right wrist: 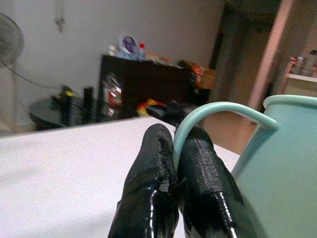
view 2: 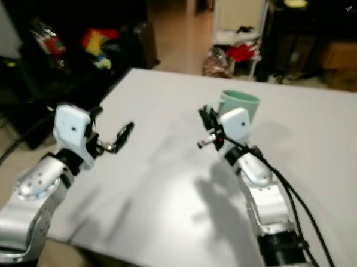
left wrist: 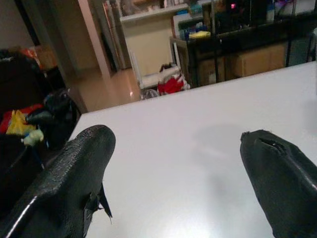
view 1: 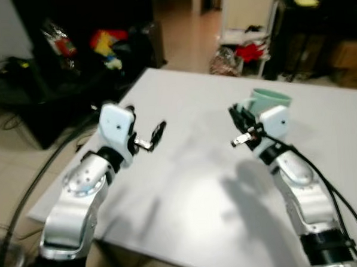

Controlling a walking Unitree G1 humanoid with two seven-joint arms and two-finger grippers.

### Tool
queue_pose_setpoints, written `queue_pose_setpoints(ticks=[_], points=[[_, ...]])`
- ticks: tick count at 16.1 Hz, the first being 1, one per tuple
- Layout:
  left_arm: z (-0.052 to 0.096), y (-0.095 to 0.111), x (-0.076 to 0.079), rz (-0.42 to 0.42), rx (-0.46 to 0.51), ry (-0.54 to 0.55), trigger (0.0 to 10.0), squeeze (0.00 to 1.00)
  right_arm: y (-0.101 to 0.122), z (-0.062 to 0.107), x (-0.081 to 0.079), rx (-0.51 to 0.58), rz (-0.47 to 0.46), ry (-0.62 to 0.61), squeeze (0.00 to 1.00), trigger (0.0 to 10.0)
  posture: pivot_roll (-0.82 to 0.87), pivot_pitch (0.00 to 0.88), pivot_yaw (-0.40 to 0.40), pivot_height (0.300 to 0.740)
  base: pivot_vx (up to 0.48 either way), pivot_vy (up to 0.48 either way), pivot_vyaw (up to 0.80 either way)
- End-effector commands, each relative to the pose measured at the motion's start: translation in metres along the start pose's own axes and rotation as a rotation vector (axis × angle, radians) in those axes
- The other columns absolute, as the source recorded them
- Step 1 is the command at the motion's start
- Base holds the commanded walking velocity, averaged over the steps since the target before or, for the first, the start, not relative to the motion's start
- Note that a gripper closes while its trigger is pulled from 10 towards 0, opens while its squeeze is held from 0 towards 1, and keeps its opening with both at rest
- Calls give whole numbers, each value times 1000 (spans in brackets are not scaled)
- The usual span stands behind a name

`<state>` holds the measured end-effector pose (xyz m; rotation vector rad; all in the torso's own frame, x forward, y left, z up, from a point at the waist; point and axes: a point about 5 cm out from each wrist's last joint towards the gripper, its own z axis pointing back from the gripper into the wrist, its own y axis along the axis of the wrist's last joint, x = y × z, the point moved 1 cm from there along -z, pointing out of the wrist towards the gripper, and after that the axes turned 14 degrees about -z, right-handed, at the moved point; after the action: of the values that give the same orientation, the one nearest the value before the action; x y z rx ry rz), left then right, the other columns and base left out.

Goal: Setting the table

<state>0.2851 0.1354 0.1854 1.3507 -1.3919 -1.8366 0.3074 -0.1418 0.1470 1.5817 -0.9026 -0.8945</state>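
So, going left to right: the left gripper (view 1: 156,134) is held over the white table (view 1: 187,187) near its left edge, with its fingers (left wrist: 74,173) spread wide apart and nothing caught between them, so it's probably just being kept out of the way for now. Over on the right, the mint-green mug (view 1: 268,100) is seen close to the middle-back of the table, and its thin handle (right wrist: 208,111) is pinched between the clenched fingers of the right gripper (right wrist: 176,166). The mug is lifted well off the table. The handle grip makes sense, since the mug can be carried upright that way and set down at a place.
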Motion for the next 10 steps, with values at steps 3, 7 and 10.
queue_pose_setpoints(ticks=[3,7,10], points=[[0,1,-1,-6,-9,-9,10000,0,-2,-3,1,11,-6,25,0,10000,68,0,24,740,0,0,0],[-3,2,0,-4,-9,-21,10000,0,-8,-2,5,4,0,40,0,10000,64,0,32,740,0,0,0],[-2,2,0,-6,-11,-26,10000,0,-12,-4,8,-8,10,49,0,10000,69,0,31,740,0,0,0]])
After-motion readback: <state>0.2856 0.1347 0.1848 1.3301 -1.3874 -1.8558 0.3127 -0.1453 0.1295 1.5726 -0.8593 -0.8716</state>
